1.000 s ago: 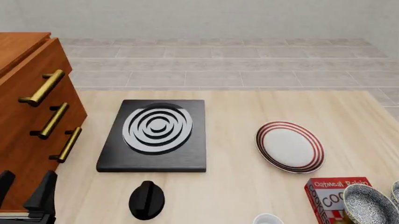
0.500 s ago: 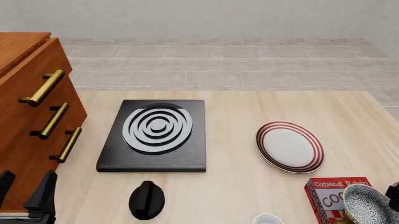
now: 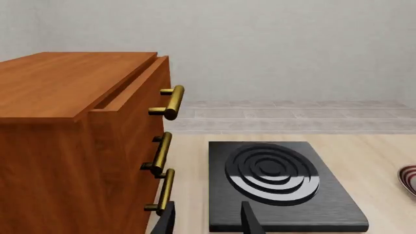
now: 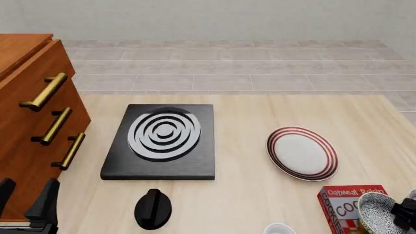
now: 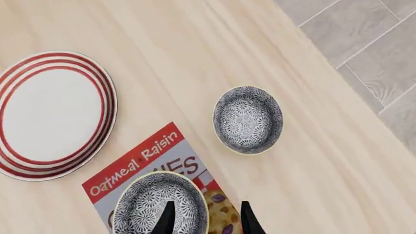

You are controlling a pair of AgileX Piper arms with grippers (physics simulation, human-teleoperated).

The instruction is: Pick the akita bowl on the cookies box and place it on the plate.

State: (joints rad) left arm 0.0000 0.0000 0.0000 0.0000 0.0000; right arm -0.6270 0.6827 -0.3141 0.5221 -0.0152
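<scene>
Two speckled bowls are seen: the akita bowl (image 5: 160, 204) sits on the cookies box (image 5: 140, 163), a twin beside the box. The right gripper (image 5: 204, 218) is held open over the bowl's rim, empty, the plate (image 5: 53, 114) just beyond the box.

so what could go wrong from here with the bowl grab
1. A second like-patterned bowl sits on the table just beside the cookies box; the right gripper could drift to the wrong one.
2. The akita bowl rests atop the box, so a clumsy pinch on its rim might knock it off.
3. The open jaws straddle only its edge, so the hold may be shallow.
</scene>
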